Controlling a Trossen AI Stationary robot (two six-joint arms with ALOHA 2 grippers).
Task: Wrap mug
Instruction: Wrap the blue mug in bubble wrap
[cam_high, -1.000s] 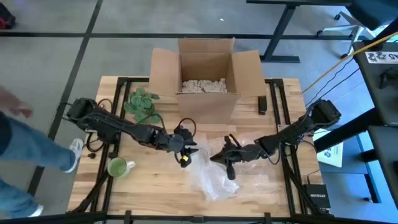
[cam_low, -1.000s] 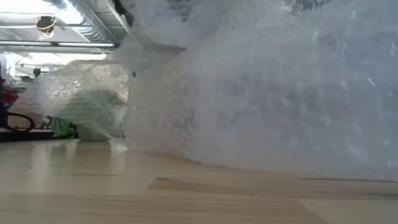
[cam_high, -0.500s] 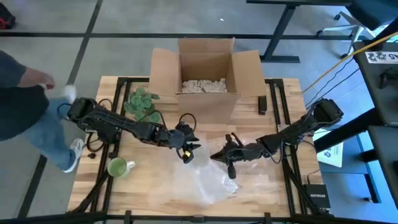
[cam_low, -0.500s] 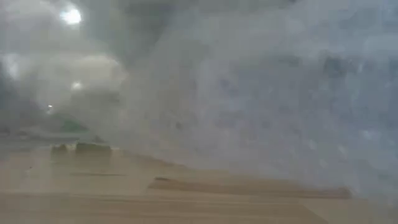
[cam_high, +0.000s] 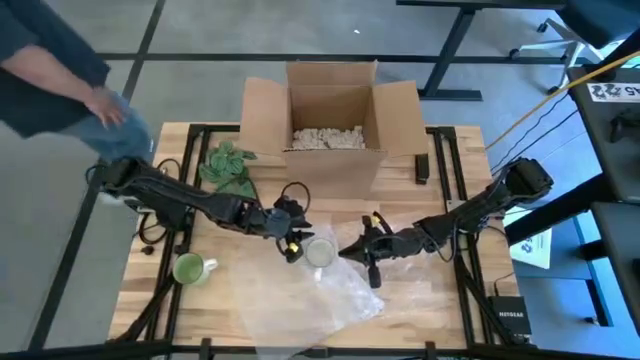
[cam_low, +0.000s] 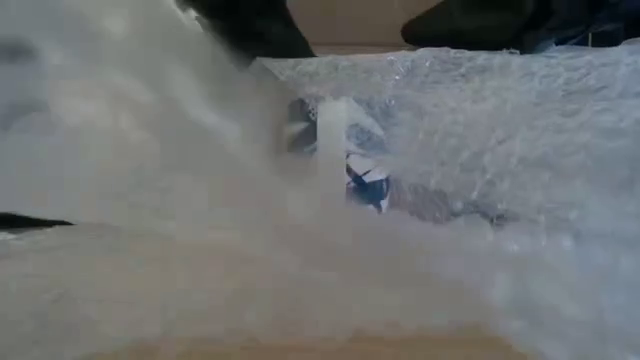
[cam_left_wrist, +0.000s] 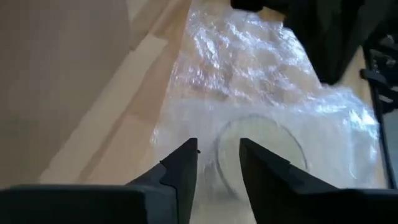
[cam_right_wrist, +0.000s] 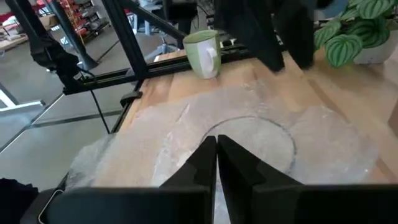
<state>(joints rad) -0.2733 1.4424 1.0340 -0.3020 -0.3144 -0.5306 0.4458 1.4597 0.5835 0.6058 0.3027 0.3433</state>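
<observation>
While a person in dark clothing (cam_high: 45, 55) leans in at the table's far left corner, two dark robot arms meet over a crumpled sheet of clear bubble wrap (cam_high: 300, 295) spread on the light wooden table (cam_high: 440, 300). A pale, round mug (cam_high: 320, 252), seen rim-up from above, sits on the sheet near the table's middle, veiled by the plastic film. The left gripper (cam_high: 290, 246) hangs just beside the mug on its left side; in the left wrist view its two dark fingers (cam_left_wrist: 180, 171) stand slightly apart with the mug's round rim (cam_left_wrist: 261, 149) directly ahead of them and the wrap between, though whether they pinch the plastic cannot be made out. The right gripper (cam_high: 355, 250) sits just to the mug's right, and the right wrist view shows its fingers (cam_right_wrist: 202, 158) pressed close together at the edge of the film-covered rim (cam_right_wrist: 249, 140), possibly nipping the wrap. In the low view the sheet fills nearly everything, with the mug (cam_low: 340, 150) a faint upright shape behind it. A second, green ceramic mug (cam_high: 190, 268) stands well apart near the table's left edge. An open cardboard box of pale packing fill (cam_high: 325, 115) and a leafy green plant (cam_high: 228, 165) stand at the back.
</observation>
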